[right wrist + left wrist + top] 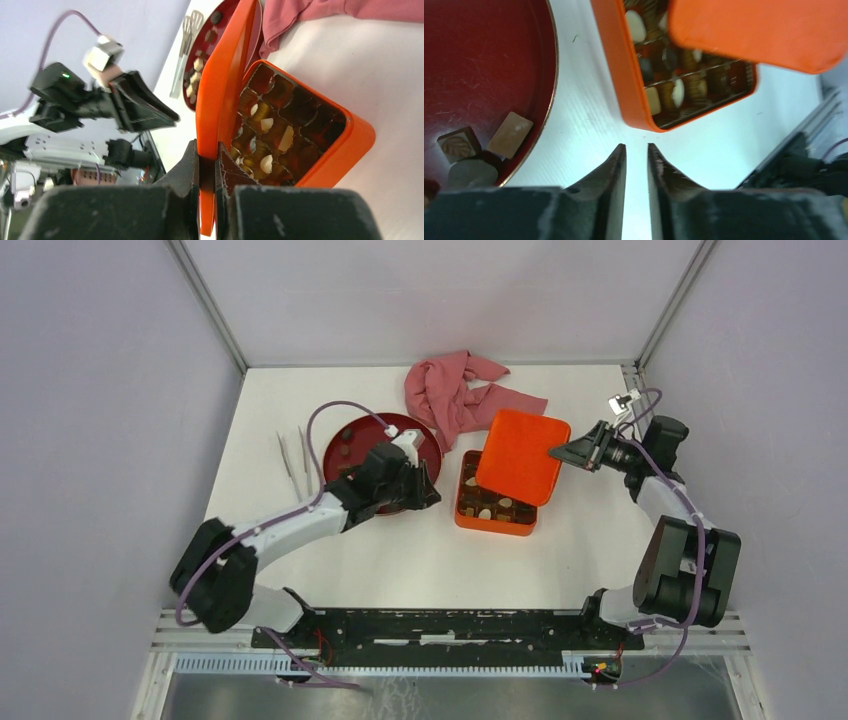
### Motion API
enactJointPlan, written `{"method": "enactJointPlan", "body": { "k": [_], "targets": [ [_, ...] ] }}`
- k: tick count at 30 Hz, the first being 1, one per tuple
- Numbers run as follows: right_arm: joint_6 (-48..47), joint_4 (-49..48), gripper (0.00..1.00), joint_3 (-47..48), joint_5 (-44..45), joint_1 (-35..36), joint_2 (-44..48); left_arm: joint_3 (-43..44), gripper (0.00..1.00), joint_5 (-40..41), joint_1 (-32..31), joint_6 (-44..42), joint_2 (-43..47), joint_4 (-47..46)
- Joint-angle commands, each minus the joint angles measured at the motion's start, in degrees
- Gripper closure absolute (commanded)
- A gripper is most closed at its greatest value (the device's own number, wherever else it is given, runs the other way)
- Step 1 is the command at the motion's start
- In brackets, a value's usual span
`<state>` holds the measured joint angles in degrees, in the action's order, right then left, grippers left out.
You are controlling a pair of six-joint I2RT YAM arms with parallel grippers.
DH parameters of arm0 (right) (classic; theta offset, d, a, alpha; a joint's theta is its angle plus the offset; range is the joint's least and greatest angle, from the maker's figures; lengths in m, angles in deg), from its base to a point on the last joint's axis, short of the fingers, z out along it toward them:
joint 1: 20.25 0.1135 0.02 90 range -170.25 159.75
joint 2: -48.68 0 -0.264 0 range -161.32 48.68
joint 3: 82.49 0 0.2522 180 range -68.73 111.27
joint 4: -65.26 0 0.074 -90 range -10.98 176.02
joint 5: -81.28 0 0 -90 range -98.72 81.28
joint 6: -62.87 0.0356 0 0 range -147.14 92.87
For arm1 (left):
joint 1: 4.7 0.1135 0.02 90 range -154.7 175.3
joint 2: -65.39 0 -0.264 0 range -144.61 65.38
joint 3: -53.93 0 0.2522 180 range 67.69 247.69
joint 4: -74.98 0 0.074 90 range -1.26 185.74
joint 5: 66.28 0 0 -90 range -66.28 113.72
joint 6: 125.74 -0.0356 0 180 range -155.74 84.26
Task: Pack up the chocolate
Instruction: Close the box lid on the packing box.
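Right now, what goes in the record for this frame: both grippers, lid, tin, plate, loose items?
left gripper: slightly open, empty, above the table between plate and tin
right gripper: shut on the lid's edge
lid: orange, tilted over the tin, partly covering it
tin: chocolate in several compartments
plate: dark red, a few pieces on it
other: pink cloth behind; tweezers left of plate

lid (pixel 517 455) overhangs tin (pixel 497 525), near chocolate (pixel 484 512) exposed
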<state>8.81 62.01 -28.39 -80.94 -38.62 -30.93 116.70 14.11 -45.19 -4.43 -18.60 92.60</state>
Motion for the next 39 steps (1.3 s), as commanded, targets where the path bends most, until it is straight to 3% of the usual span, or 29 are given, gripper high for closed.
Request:
{"method": "enactJointPlan", "body": {
  "k": [1, 6, 9, 18, 24, 27, 31, 33, 36, 39],
  "targets": [
    [-31.49, 35.68, 1.0, 10.39, -5.95, 3.05, -4.95, -5.03, 0.63, 4.31, 0.15, 0.6, 11.38, -7.16],
    [-52.32, 58.74, 1.0, 19.24, -11.52, 5.45, -10.8, -8.41, 0.4, 0.91, 0.73, 3.27, 16.89, -12.1],
    [-53.92, 60.93, 1.0, 21.62, -12.59, 6.11, -10.46, -9.12, 0.33, -0.81, 0.97, 4.54, 16.19, -14.72],
    [-60.07, 67.73, 1.0, 28.94, -12.08, 7.06, -6.71, -11.39, 0.28, -7.91, 2.31, 7.72, 12.03, -26.33],
    [-68.12, 75.77, 1.0, 34.22, -12.3, 7.07, -3.02, -15.78, 0.27, -23.81, 9.42, 15.5, 10.45, -47.22],
    [-73.26, 79.21, 1.0, 37.54, -11.3, 7.06, -0.31, -15.49, 0.23, -27.52, 11.13, 15.89, 11.08, -50.18],
    [-69.39, 72.4, 1.0, 40.36, -8.08, 7.13, 4.31, -13.41, 0.22, -29.95, 12.3, 13.79, 10.74, -50.43],
    [-56.24, 56.7, 1.0, 36.91, -3.38, 7.34, 9.24, -12.03, 0.23, -31.0, 13.15, 13.58, 10.69, -51.89],
    [-33.3, 24.92, 1.0, 25.68, 3.95, 7.48, 19.28, -8.8, 0.26, -31.7, 14.37, 10.94, 11.19, -50.54],
    [-34.01, 31.03, 1.0, 30.89, 0.19, 8.45, 16.79, -5.44, 0.25, -31.84, 14.43, 4.85, 12.02, -46.91]
  ]
}}
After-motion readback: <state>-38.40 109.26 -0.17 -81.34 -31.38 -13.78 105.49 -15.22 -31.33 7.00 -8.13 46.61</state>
